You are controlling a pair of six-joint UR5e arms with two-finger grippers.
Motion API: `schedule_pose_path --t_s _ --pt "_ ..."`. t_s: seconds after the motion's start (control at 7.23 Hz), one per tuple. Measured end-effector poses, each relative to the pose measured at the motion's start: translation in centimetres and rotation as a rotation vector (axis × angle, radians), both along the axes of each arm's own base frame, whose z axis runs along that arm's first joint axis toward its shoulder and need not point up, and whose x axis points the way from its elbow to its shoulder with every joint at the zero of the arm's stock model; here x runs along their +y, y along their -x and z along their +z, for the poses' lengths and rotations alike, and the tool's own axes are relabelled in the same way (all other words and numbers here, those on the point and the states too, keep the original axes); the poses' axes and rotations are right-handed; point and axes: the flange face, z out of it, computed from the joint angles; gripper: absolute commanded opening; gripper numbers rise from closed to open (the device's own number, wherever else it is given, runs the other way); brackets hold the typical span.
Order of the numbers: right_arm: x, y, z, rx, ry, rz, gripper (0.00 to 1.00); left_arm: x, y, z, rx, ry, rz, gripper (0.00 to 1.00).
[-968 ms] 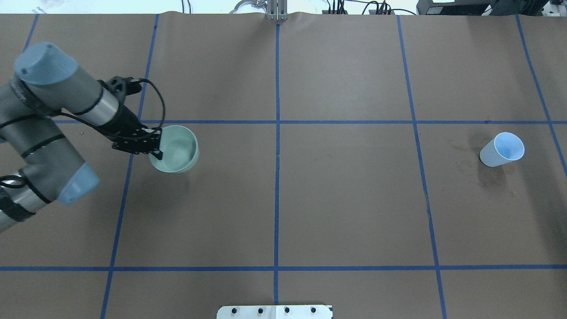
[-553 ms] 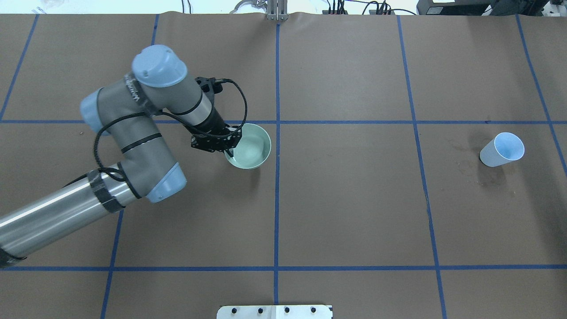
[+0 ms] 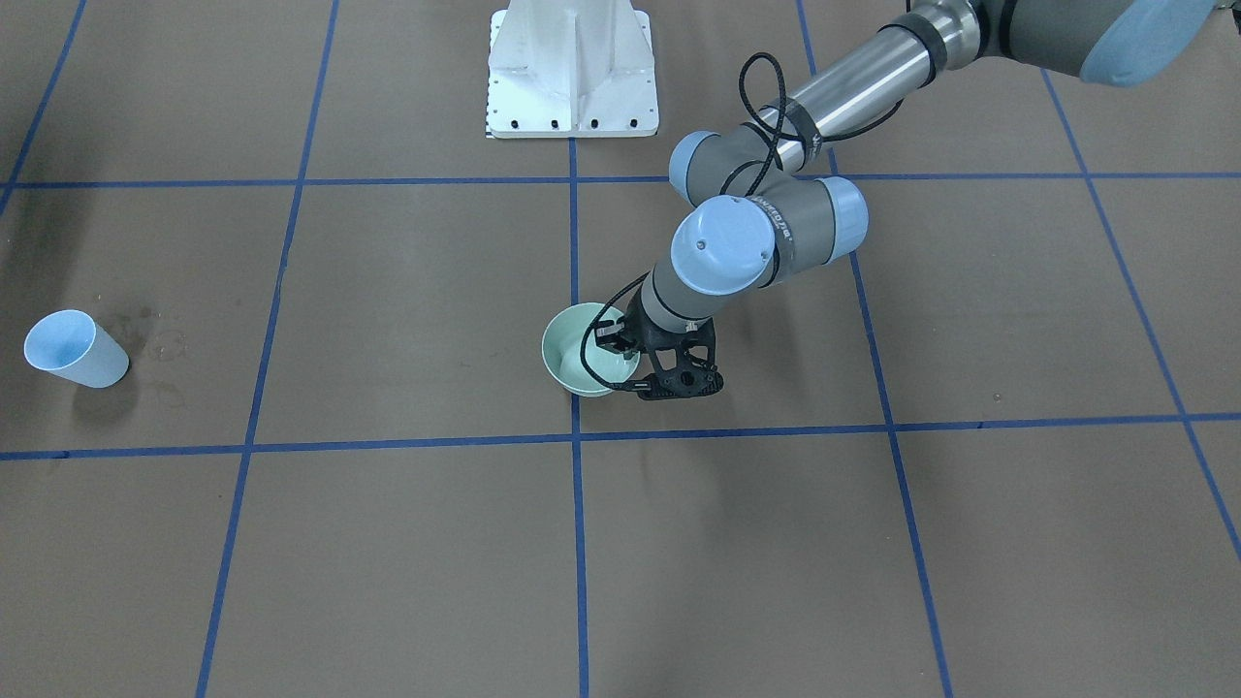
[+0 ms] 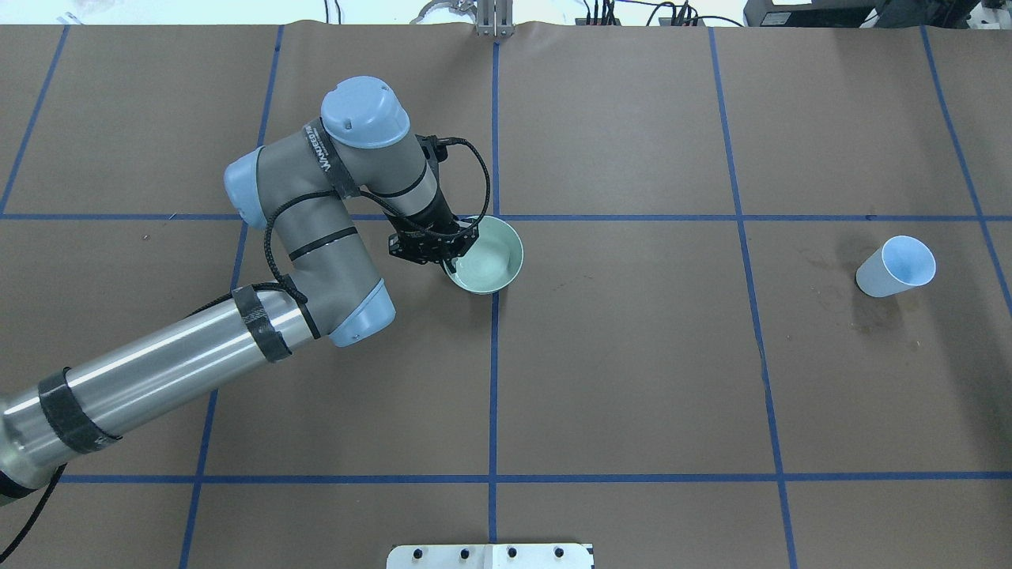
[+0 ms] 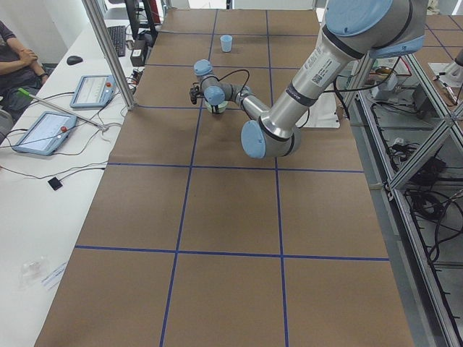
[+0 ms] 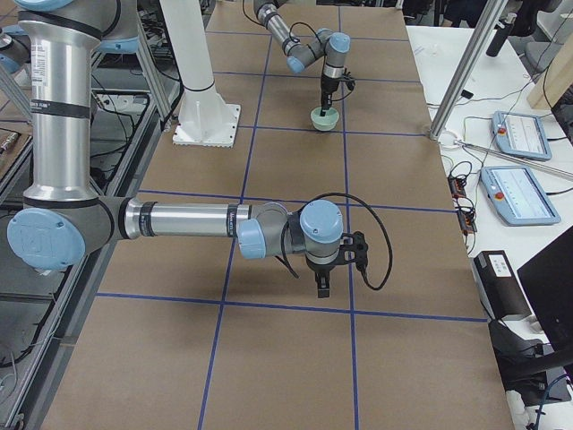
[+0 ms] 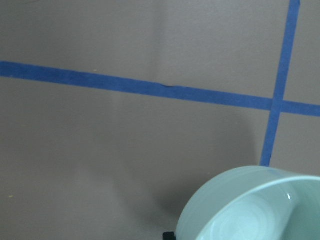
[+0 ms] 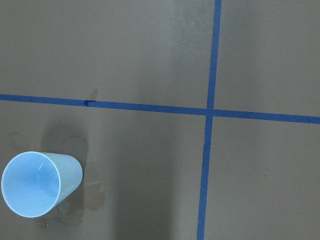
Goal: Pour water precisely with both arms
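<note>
The robot's left arm (image 4: 316,229) reaches out over the brown paper-covered worktop (image 4: 632,356). Its left gripper (image 4: 454,261) is pinched on the rim of a pale green round bowl (image 4: 490,257), one finger inside the wall and one outside. The bowl sits well out in front of the white bolted pedestal base (image 3: 572,73), where two blue tape lines (image 4: 494,379) cross. A little water (image 7: 245,222) shows as faint rings in its bottom. A pale blue tapered cup (image 4: 897,267) stands upright far off to the base's right-arm side, ringed by damp stains. The right arm (image 6: 188,219) stretches out on that same side, its right gripper (image 6: 321,287) pointing down above the paper. Whether its jaws are apart or together cannot be told.
</note>
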Motion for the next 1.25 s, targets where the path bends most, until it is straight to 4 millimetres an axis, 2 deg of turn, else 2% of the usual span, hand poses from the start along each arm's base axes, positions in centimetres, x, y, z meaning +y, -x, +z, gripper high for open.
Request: schedule_pose_path --t_s 0.42,0.83,0.97,1.11,1.25 --pt "0.0 0.2 0.1 0.000 0.002 -0.005 0.99 0.2 -1.5 -0.8 -0.006 -0.012 0.001 0.00" --pt "0.0 0.4 0.2 0.000 0.005 -0.008 0.99 0.3 -1.7 -0.9 -0.007 -0.013 0.003 0.00" --pt "0.0 0.4 0.3 0.000 0.005 -0.008 0.99 0.3 -1.7 -0.8 -0.007 -0.013 0.003 0.21" --pt "0.0 0.4 0.3 0.000 0.006 -0.009 0.99 0.3 -1.7 -0.8 -0.008 -0.013 0.003 0.78" --pt "0.0 0.5 0.3 0.000 0.006 -0.011 0.99 0.3 -1.7 -0.8 -0.009 -0.015 0.002 1.00"
